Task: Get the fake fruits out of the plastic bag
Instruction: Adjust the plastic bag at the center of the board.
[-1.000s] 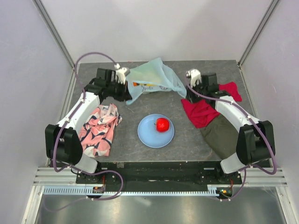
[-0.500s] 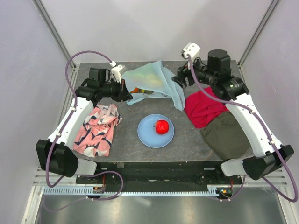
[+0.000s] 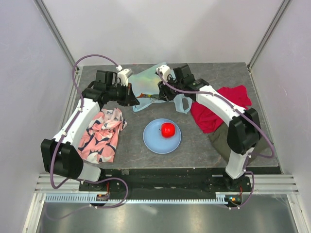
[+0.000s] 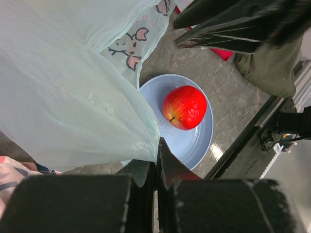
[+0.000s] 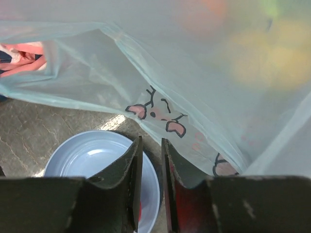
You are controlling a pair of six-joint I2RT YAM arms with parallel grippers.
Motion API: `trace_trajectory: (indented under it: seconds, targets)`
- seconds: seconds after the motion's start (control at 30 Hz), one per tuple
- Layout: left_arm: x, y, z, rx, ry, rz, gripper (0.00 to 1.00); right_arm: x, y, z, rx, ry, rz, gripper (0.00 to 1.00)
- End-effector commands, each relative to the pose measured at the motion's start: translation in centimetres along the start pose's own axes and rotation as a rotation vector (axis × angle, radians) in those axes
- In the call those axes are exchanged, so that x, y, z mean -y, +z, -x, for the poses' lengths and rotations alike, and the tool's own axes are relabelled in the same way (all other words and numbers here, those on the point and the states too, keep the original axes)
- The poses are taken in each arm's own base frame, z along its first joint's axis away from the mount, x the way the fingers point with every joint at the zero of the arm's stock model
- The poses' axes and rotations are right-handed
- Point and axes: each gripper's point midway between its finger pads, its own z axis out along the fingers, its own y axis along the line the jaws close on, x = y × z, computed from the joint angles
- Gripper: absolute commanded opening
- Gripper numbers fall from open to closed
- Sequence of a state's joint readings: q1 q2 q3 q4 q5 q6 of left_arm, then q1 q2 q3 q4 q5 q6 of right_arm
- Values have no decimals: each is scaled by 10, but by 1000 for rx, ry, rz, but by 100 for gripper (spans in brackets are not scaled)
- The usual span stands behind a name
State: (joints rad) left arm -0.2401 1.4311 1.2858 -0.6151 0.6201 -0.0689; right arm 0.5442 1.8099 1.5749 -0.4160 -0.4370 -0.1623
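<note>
My left arm goes up the left side of the table and bends in at the top. My left gripper (image 4: 158,148) ends up at the left end of the plastic bag (image 3: 148,82). Its two fingers are pressed tight together, and they pinch a bottom corner of the thin bag. The bag spreads up from that pinch like a pale blue sheet.

My right arm goes up the right side, bends at the elbow and reaches far over to the left, above the red cloth (image 3: 214,114). My right gripper (image 5: 150,141) is at the middle of the bag. Its fingers stand a little bit apart, and I see nothing in the thin gap. The tips are just beside the bag's lower edge, where little animal faces with pink ears are drawn. I cannot tell if they touch it.

The bag is at the back of the table, between my two grippers. Through it I see blurry fake fruits (image 5: 255,63) in orange, yellow and green. I cannot tell which is which.

One red apple (image 3: 168,129) is out of the bag. It sits on the blue plate (image 3: 151,141), in front of the bag. A pink cloth (image 3: 102,133) lies by my left arm, and a dark green cloth (image 3: 226,141) lies by my right arm.
</note>
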Motion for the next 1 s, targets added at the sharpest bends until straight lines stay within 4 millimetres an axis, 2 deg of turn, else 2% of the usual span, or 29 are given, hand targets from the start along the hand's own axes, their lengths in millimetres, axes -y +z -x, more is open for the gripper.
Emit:
trace_trajectory:
  seconds: [0.0,0.17,0.27,0.3,0.37,0.4,0.5,0.57,0.63,0.73,0.87,0.97]
  targets:
    - [4,-1,11,29,-23,3,2,-5,1,50,126,-9,27,27]
    - [5,-1,16,39,-37,3,2,-11,17,40,95,0,53,22]
    - [15,-7,20,53,-26,-31,1,-1,34,28,61,16,1,22]
    - [17,-9,21,58,-26,-40,2,7,45,19,38,33,-35,22]
    - [23,-12,22,63,-21,-62,2,21,53,23,41,45,-94,21]
    - [26,-15,22,68,-13,-67,2,30,62,16,25,55,-119,20]
    - [24,-18,18,65,-13,-61,2,49,72,27,42,34,-186,19]
    - [21,-18,15,59,-19,-50,2,53,74,34,56,45,-193,18]
    - [16,-19,15,61,-22,-27,2,54,69,46,88,49,-203,19]
    - [14,-20,16,63,-28,-28,2,60,61,52,110,43,-257,21]
    - [21,-25,18,73,-25,-63,2,80,60,43,82,4,-359,22]
    - [19,-22,11,56,-33,-73,2,91,76,26,38,-5,-383,25]
